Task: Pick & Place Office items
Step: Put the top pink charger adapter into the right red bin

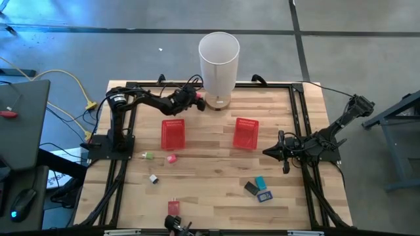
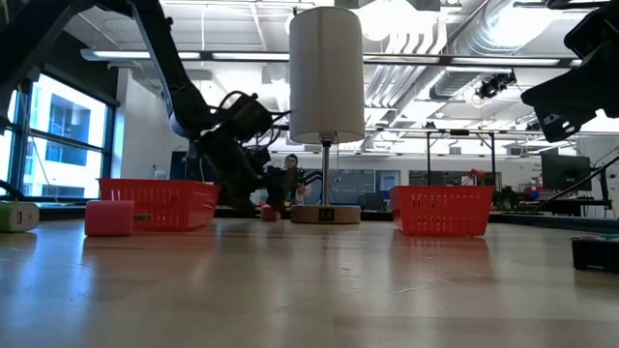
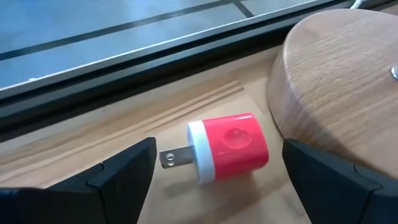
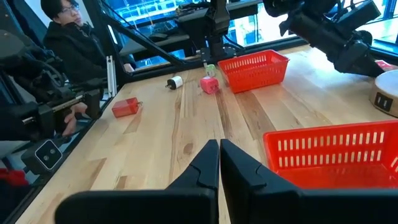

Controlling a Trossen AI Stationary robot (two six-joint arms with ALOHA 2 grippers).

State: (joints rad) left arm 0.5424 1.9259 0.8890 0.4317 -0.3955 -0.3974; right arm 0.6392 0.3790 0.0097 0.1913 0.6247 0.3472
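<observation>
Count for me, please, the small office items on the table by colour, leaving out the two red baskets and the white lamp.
Red: 2, red plug and red block
Pink: 1, pink item
Green: 1, green item
White: 1, white item
Teal: 1, teal item
Blue: 1, blue item
Black: 1, black item
Total: 8

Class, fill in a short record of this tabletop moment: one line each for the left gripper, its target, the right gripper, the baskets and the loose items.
left gripper: open, fingers either side of the plug, not yet gripping
target: red plug adapter, lying on its side beside the lamp's wooden base
right gripper: shut, waiting by the right basket
baskets: two red, left basket also on the table
loose items: pink cube, teal block
</observation>
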